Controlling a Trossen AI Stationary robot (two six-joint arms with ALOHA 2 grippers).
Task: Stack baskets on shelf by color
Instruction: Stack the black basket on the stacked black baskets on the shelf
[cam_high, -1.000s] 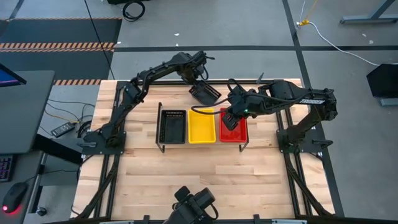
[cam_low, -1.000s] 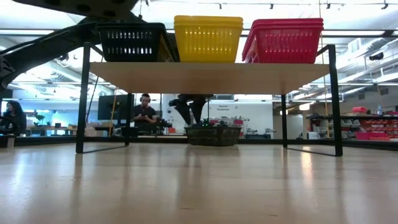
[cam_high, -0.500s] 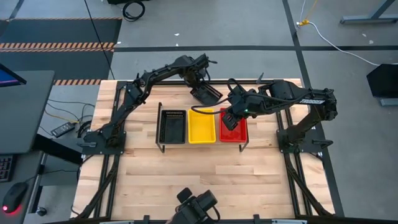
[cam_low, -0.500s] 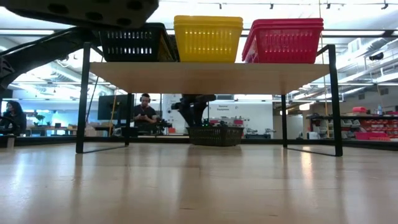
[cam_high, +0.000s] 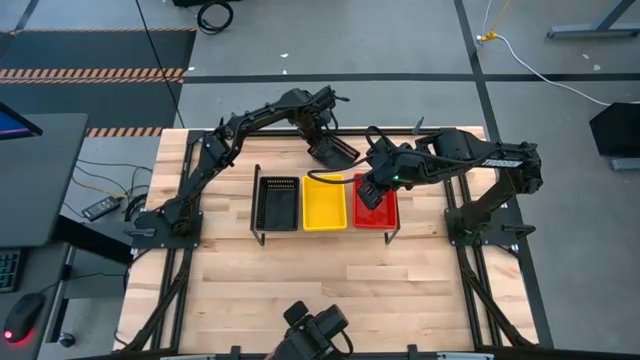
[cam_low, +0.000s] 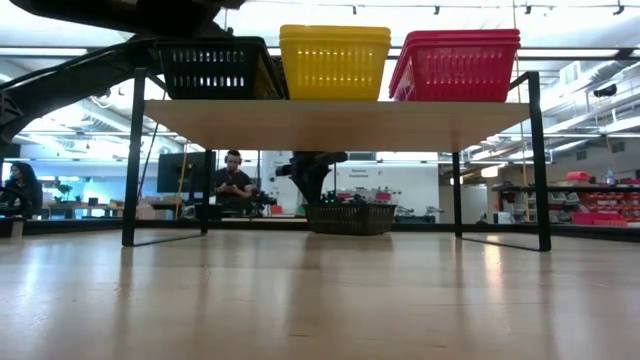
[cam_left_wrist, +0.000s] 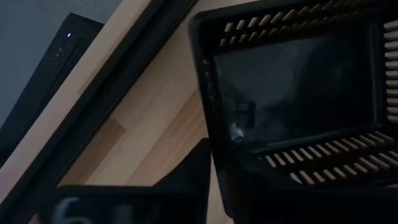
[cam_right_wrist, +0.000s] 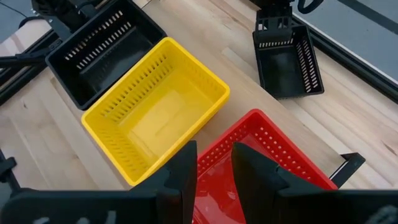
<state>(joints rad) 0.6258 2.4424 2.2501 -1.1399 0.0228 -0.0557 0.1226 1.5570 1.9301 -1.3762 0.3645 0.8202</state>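
**Three colour stacks stood on the shelf; one black basket was left on the table behind it.**

On the shelf (cam_high: 262, 236) the black stack (cam_high: 277, 203) sat at the left, the yellow stack (cam_high: 324, 203) in the middle and the red stack (cam_high: 375, 207) at the right, side by side; how many baskets each held could not be told. A loose black basket (cam_high: 331, 151) lay on the table (cam_high: 330, 280) on the far side of the shelf, with the left tool (cam_high: 318, 136) at its far end, fingers apparently closing on the rim; a firm grip could not be confirmed. The right tool (cam_right_wrist: 214, 169) hovered over the top red basket with part-open fingers, holding nothing. Judged from this, only the loose black basket remained, bound for the left stack. The right arm reaching over the shelf's right end, and the shelf's far edge, could crowd that carry. People sat in the room beyond.
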